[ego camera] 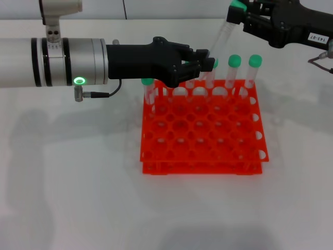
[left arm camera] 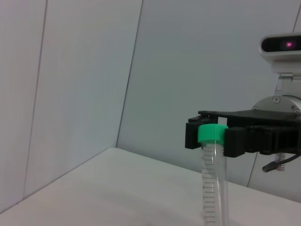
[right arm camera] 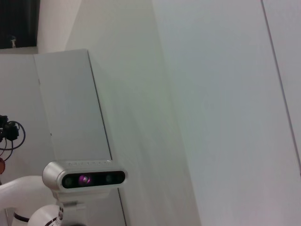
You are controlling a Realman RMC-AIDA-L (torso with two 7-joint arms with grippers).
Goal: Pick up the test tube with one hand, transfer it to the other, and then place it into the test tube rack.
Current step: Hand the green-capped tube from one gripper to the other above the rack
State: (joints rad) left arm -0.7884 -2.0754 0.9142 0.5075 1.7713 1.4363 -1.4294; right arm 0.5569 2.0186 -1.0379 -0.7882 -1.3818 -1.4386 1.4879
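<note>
Head view: right gripper point(ego camera: 240, 18) pinching tilted tube point(ego camera: 221, 36) by cap; left gripper point(ego camera: 204, 61) fingers around tube's lower end above rack point(ego camera: 203, 130), contact unclear.

Surface: white table point(ego camera: 67, 198), plain and matte, filling the head view up to the wall behind.
On it: one orange-red rack point(ego camera: 200, 130), two-tiered, with a grid of round holes.
Rack position: right of the table's centre, set square and flat on the top.
Rack holds: green-capped tubes point(ego camera: 253, 70) upright in its far row.
Shadows: faint grey patches left of rack.
</note>
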